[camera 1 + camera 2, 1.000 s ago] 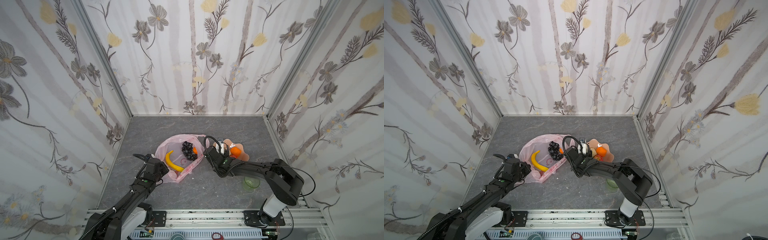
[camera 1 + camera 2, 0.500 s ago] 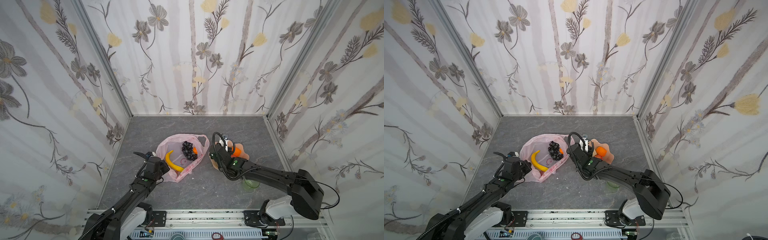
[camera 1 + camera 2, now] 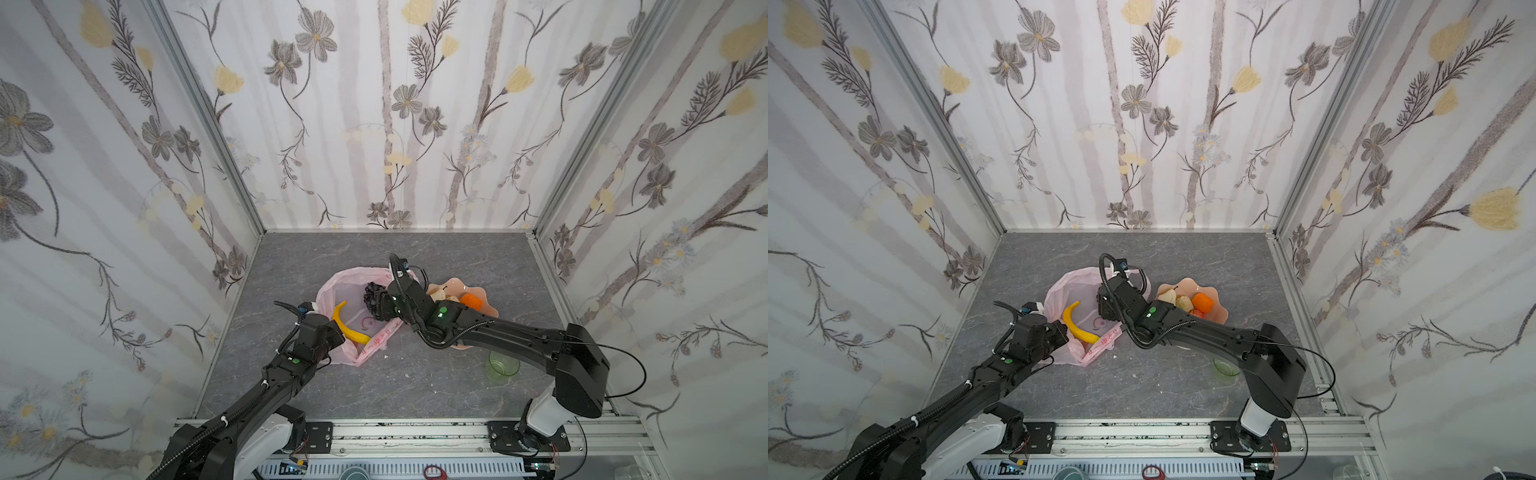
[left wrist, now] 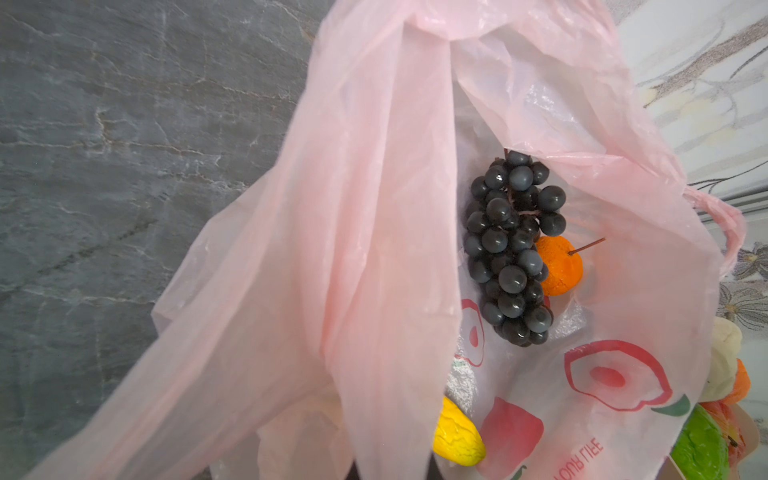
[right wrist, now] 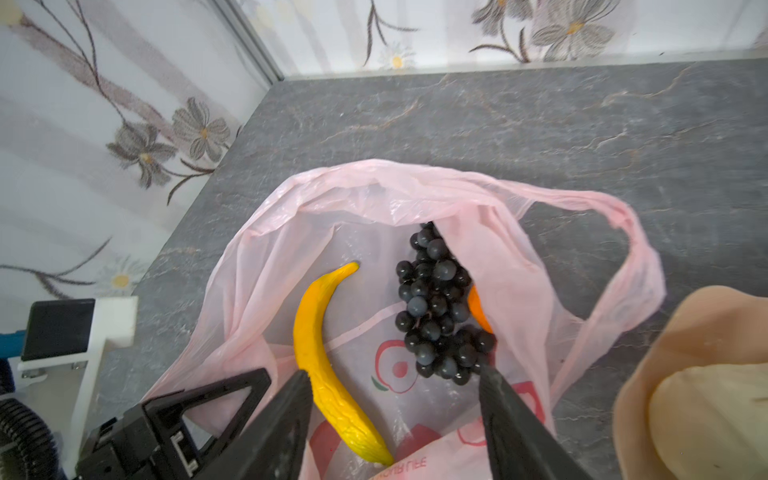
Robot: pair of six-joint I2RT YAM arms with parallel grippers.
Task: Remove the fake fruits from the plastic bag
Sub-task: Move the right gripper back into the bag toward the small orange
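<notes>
On the left, our left hand has stayed clenched on the near left rim of the plastic bag. The pink film is drawn up from it, so the bag's mouth gapes open on the grey tabletop. Inside lie the banana, then the grape bunch, with an orange tucked against the bunch and partly under the film. What has changed is our right hand. A second ago it sat between the bag's right edge and the plate. It has now swung left over the open mouth, fingers spread and empty, one tip just beside the banana and the other at the end of the grapes. We judge that a fresh pick is starting, most likely the grapes or the banana. Those three fruits are still in the bag, while the plate on the right already carries beige pieces and a second orange.
</notes>
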